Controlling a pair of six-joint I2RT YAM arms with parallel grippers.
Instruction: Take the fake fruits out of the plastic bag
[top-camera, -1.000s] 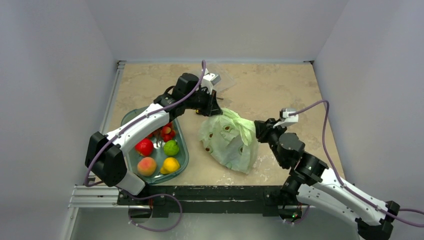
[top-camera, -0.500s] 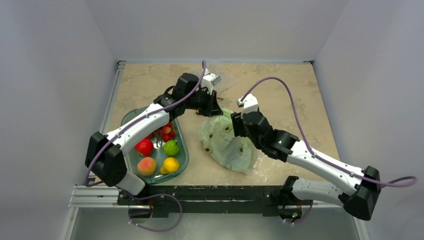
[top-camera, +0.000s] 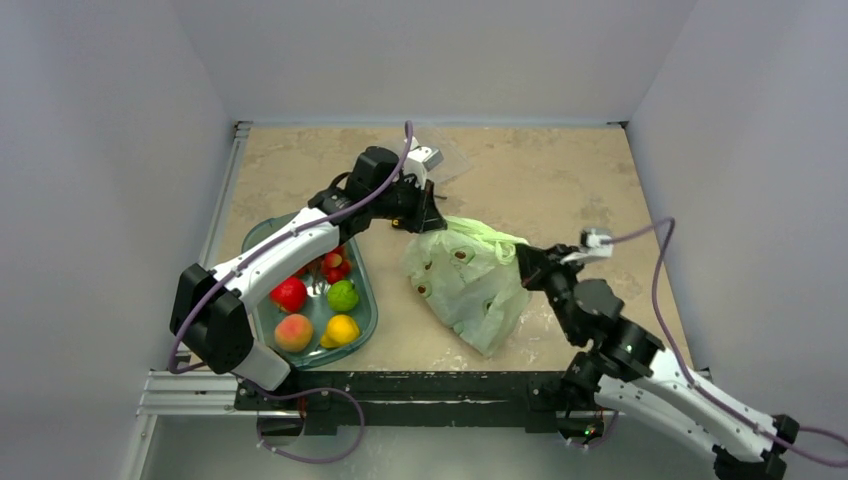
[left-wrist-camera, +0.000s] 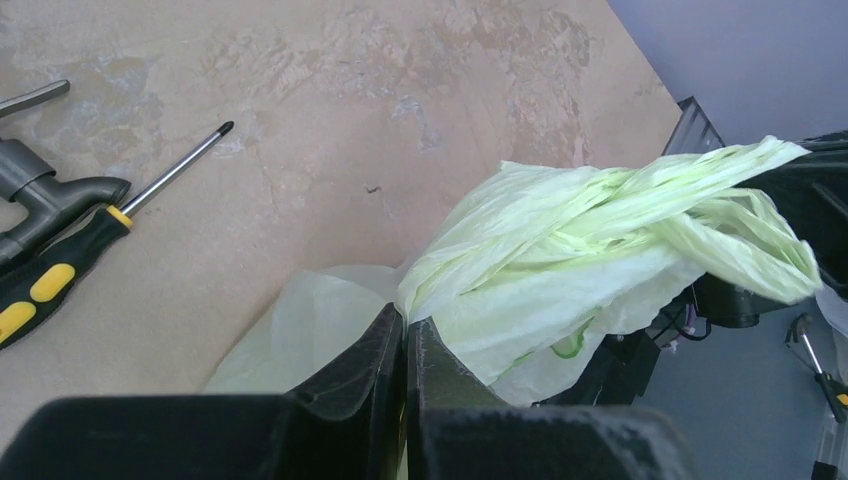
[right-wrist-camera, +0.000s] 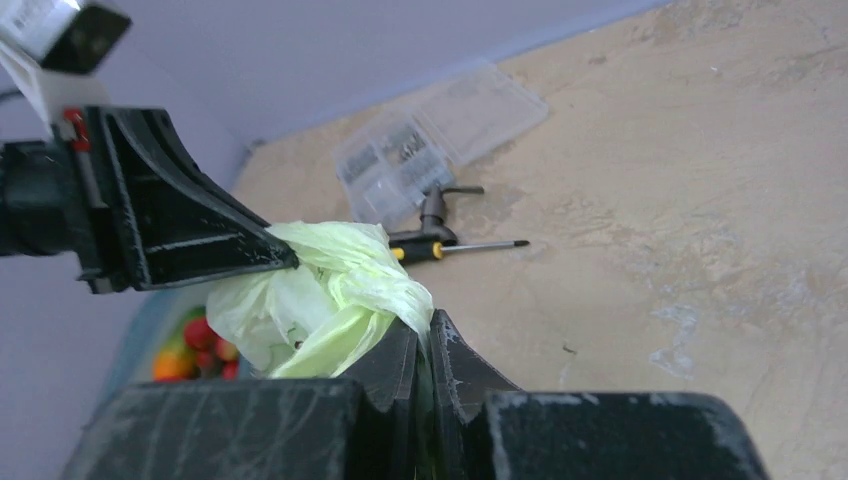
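The pale green plastic bag (top-camera: 468, 285) hangs stretched between my two grippers above the table's middle. My left gripper (top-camera: 428, 222) is shut on the bag's far left top edge; in the left wrist view its fingers (left-wrist-camera: 405, 335) pinch the film of the bag (left-wrist-camera: 560, 260). My right gripper (top-camera: 528, 262) is shut on the twisted handle at the bag's right; the right wrist view shows its fingers (right-wrist-camera: 425, 335) clamping the bag (right-wrist-camera: 330, 290). Avocados are printed on the bag's film. The fake fruits themselves are in the tray at the left.
A teal oval tray (top-camera: 366, 322) at the left holds a strawberry cluster, a red, a green and a yellow fruit, and a peach. A yellow-black screwdriver (left-wrist-camera: 60, 275), a grey metal tool (left-wrist-camera: 40, 195) and a clear parts box (right-wrist-camera: 440, 140) lie at the back.
My right arm swung in over the bag half a second ago, then drew back to the right with the handle, stretching the bag's top sideways. My left gripper has stayed put.
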